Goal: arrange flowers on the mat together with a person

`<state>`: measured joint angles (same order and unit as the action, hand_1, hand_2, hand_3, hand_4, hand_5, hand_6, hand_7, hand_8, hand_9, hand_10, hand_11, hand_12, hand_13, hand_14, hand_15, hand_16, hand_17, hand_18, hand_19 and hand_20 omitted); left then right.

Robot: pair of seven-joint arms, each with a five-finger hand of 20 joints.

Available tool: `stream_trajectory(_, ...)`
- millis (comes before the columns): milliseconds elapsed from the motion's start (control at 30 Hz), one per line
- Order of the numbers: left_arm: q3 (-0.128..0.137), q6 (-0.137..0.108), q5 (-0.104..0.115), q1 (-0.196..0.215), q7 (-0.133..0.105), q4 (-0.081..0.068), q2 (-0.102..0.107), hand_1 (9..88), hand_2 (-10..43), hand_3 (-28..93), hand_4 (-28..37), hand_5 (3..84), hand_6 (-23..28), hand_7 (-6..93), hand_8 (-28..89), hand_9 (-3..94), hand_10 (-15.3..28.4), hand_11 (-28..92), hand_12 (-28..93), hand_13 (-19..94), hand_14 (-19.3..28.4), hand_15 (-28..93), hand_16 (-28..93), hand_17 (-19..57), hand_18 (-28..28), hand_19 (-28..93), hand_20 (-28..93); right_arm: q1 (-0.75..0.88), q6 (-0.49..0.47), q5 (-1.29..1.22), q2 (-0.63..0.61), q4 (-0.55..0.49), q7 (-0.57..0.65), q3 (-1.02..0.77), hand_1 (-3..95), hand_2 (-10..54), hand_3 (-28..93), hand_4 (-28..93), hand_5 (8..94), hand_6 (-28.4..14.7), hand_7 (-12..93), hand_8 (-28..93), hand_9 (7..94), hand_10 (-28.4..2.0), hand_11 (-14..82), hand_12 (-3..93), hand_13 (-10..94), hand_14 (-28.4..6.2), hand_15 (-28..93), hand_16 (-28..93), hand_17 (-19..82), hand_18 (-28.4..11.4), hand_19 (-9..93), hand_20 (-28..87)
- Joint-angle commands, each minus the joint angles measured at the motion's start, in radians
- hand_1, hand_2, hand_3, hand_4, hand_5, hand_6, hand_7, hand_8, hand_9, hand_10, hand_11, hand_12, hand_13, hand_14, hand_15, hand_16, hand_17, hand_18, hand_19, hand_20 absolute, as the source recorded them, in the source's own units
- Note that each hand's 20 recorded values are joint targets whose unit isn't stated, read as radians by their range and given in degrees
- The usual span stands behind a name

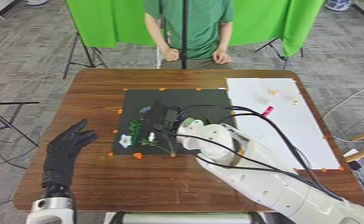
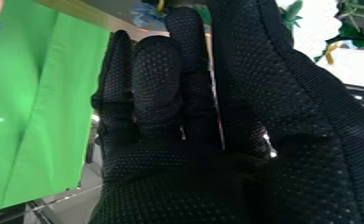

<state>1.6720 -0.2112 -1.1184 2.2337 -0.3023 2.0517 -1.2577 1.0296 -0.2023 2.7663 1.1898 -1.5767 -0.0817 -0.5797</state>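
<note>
Plainly, leafy stems lie on the dark rectangular mat

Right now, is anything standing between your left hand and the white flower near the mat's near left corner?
Nothing visible stands between the left hand and that white flower, just tabletop and the dark mat's edge. The right hand is over the mat, right of that path.
</note>
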Motion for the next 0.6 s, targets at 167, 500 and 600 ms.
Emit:
stream_trajectory(167, -0.001, 0.007, 0.005, 0.012, 0.008, -0.009, 0.001, 22.4, -2.4, 72, -24.2, 48.2, 3.5, 10.7, -6, 51.8, 14.7, 18, 13, 46, 17.7, 21, -3, 15.7, 13.3, 15, 21, -0.025, -0.027, 0.023, -0.039, -0.012, 0.011, -0.015, 56.4, -9.5, 69, -28, 62.5, 5.4, 30, -2, 53.1, -12.6, 27.6, 31.0, 52, -12.9, 72, 41, 20, -17.5, 55, 45)
stream_trajectory(500, -0.002, 0.005, 0.003, 0.009, 0.005, -0.010, -0.001, 22.4, -2.5, 72, -24.1, 48.1, 3.4, 10.8, -6, 51.8, 14.6, 18, 13, 46, 17.6, 21, -3, 15.7, 13.3, 15, 21, -0.043, -0.050, 0.007, -0.054, -0.037, 0.011, -0.037, 53.6, -9.5, 73, -28, 59.8, 5.8, 27, -5, 50.9, -12.8, 27.2, 30.5, 51, -13.2, 72, 40, 19, -17.4, 54, 45)
stream_trajectory(600, -0.002, 0.002, 0.004, 0.011, 0.002, -0.009, -0.002, 22.6, -2.6, 71, -24.1, 48.2, 3.4, 10.8, -6, 51.8, 14.6, 18, 13, 46, 17.6, 21, -3, 15.7, 13.3, 15, 21, -0.052, -0.049, -0.013, -0.066, -0.064, 0.021, -0.063, 53.0, -9.5, 75, -28, 59.2, 5.9, 26, -9, 50.1, -12.7, 26.7, 30.4, 51, -13.3, 72, 39, 19, -17.6, 54, 44)
